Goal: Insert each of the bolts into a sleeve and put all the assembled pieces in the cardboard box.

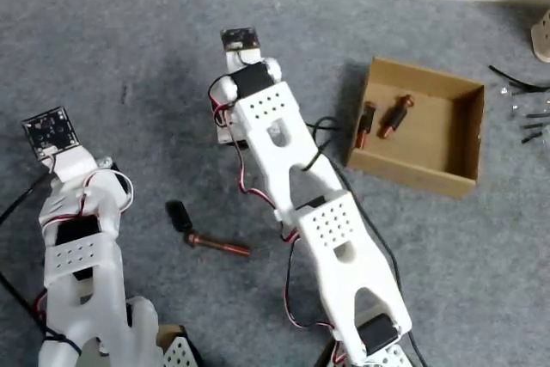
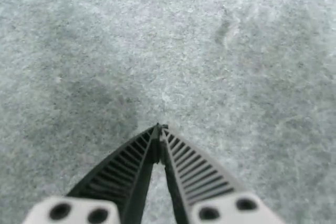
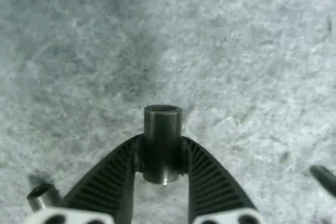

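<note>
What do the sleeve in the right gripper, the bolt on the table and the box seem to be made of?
The sleeve looks like dark metal or hard plastic, smooth, with a faint sheen at its rim; I cannot tell which. The bolt is probably metal, copper-coloured and slightly shiny. The box is brown cardboard, matte, with thin walls.

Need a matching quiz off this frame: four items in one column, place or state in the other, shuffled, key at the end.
Column one
1. left gripper
2. right gripper
3. loose bolt
4. assembled pieces

Column two
A. inside the box
B. shut on a sleeve
C. lying on the carpet, outside the box
D. shut, holding nothing

Pairs: 1-D, 2-B, 3-C, 4-A
</note>
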